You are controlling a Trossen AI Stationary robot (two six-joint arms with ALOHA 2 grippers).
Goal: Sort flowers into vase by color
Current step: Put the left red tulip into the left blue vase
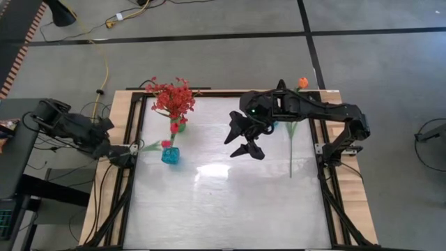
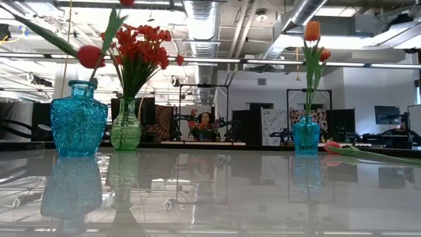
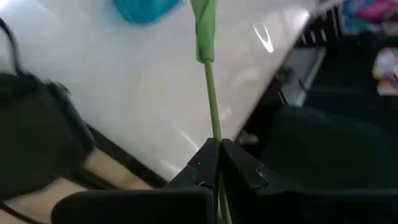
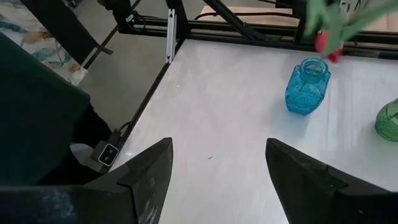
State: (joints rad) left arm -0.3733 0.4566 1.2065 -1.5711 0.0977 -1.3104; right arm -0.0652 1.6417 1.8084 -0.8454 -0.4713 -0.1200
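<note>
High view: left claw (image 1: 132,148) clamps a tulip stem (image 3: 211,93), its bud (image 1: 166,143) apparently over the blue vase (image 1: 171,155); right claw (image 1: 245,137) hangs part open, empty, over the middle of the table.

Around the white table: floor, cables and a busy room

The table (image 1: 230,209) has a glossy white top inside a black frame on a wooden board. It stands on grey floor marked with dark lines, where a yellow cable (image 1: 106,66) runs toward the table's left corner. From table height, the room behind shows exposed silver ducts (image 2: 200,26) and pipes on the ceiling, dark monitors (image 2: 387,115), and a person (image 2: 205,125) seated far back between dark equipment, too distant to make out more.
</note>
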